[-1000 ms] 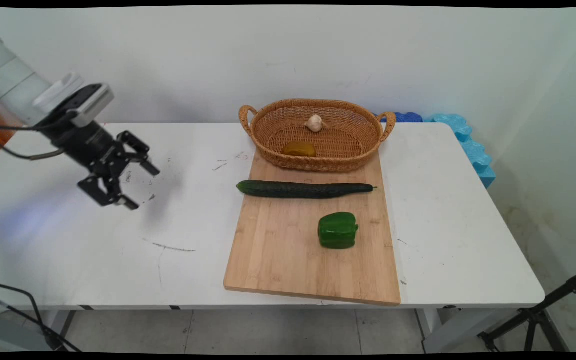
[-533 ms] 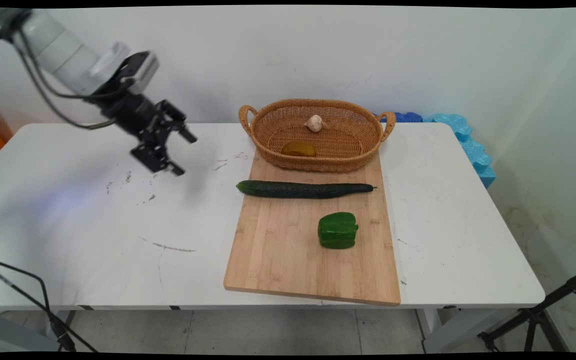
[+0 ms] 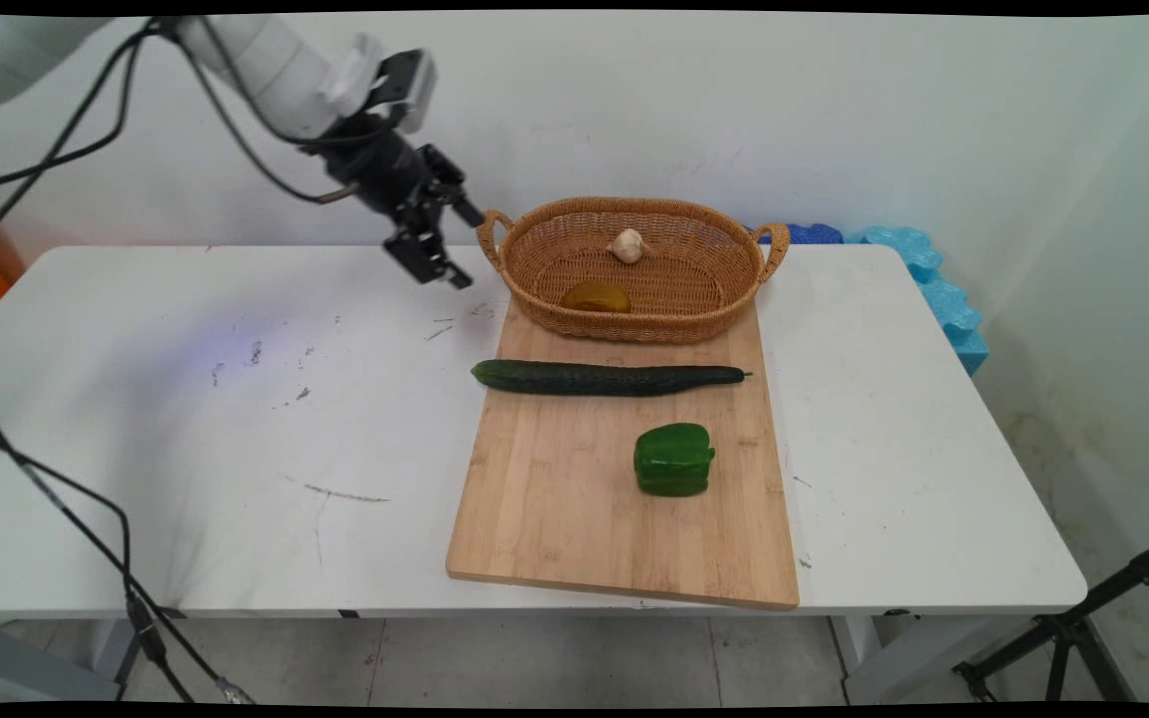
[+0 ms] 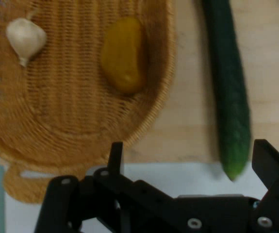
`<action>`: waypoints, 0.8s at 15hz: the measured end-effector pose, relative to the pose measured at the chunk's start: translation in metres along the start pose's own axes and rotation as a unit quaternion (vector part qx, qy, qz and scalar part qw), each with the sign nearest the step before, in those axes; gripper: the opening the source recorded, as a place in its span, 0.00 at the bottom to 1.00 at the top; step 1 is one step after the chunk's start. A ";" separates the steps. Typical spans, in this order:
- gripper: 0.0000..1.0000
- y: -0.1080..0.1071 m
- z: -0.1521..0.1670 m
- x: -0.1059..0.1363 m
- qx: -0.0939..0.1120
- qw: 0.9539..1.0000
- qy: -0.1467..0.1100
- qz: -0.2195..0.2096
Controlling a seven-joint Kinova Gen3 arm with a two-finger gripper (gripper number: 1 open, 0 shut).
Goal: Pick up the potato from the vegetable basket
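My gripper (image 3: 466, 249) hangs open and empty above the table, just left of the wicker basket's (image 3: 724, 299) left handle. In the hand view the gripper (image 4: 191, 158) shows its two fingers wide apart, with nothing between them. Past them I see the basket (image 4: 71, 131), holding a garlic bulb (image 4: 25, 37) and a yellow-brown fruit (image 4: 123, 54). The same garlic bulb (image 3: 628, 245) and yellow-brown fruit (image 3: 595, 296) lie inside the basket in the main view. A long dark cucumber (image 3: 609, 377) lies across the wooden board (image 3: 555, 499); its end (image 4: 231, 145) is near my right finger.
A green bell pepper (image 3: 674, 459) sits on the board in front of the cucumber. Blue foam pieces (image 3: 924, 279) lie past the table's far right corner. Black cables (image 3: 66, 499) hang at the left. A tripod leg (image 3: 1073, 628) stands at the lower right.
The arm has swung up and to the right, carrying the open gripper from over the table's left part to beside the basket's left handle. The objects have not moved.
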 end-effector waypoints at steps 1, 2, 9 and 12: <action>1.00 -0.007 0.008 0.009 0.004 1.000 -0.001 -0.001; 1.00 -0.014 0.016 0.017 0.007 1.000 -0.003 -0.002; 1.00 -0.052 0.075 0.053 0.013 1.000 -0.022 -0.017; 1.00 -0.063 0.098 0.062 0.009 0.999 -0.027 -0.035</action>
